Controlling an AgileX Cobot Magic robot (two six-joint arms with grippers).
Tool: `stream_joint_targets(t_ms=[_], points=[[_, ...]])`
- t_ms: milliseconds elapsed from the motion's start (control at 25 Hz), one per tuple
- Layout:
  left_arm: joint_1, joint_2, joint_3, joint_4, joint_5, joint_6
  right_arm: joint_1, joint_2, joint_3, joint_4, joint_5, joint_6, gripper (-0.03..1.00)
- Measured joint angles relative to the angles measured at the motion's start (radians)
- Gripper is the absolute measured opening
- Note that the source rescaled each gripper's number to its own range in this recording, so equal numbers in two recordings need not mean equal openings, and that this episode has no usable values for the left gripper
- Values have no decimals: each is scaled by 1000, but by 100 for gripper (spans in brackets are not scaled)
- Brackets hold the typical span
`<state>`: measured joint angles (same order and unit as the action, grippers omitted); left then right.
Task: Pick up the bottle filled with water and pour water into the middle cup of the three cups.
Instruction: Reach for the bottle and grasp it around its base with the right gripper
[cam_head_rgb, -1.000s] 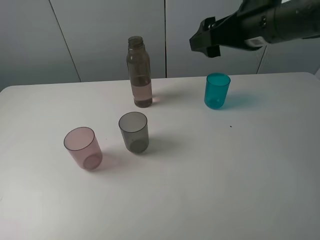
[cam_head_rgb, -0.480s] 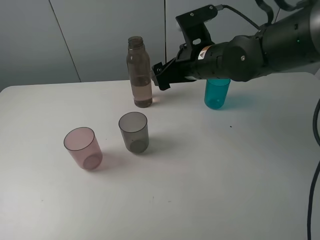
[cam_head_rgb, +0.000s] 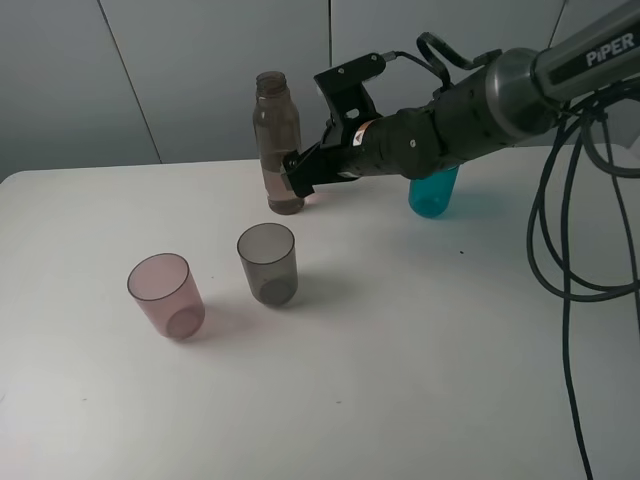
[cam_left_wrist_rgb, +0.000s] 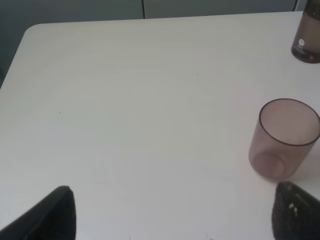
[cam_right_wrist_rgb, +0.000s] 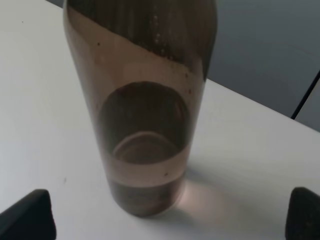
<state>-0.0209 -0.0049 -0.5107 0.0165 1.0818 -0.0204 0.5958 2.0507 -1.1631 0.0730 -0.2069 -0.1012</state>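
The bottle stands upright and uncapped at the back of the white table, part full of water. My right gripper is open, low at the bottle's right side. In the right wrist view the bottle fills the space just ahead of my open right gripper, which is apart from it. The middle cup, smoky grey, stands empty in front of the bottle. The pink cup is to its left and the teal cup is partly hidden behind my right arm. My left gripper is open, near the pink cup.
Black cables hang from the right arm over the table's right side. A grey panelled wall runs behind the table. The left wrist view shows the table's far corner and the bottle's base.
My right arm has swung left and down from above the teal cup to the bottle's right side. The bottle and cups have not moved.
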Motion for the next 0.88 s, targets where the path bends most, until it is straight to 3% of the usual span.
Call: stream_joint_targets(t_ms=[520,880], points=[[0,0,0,0,0,0,32,87,-40,-90,-206,101,100],[0,0,0,0,0,0,32,162,-101,-125,-234,168,100]])
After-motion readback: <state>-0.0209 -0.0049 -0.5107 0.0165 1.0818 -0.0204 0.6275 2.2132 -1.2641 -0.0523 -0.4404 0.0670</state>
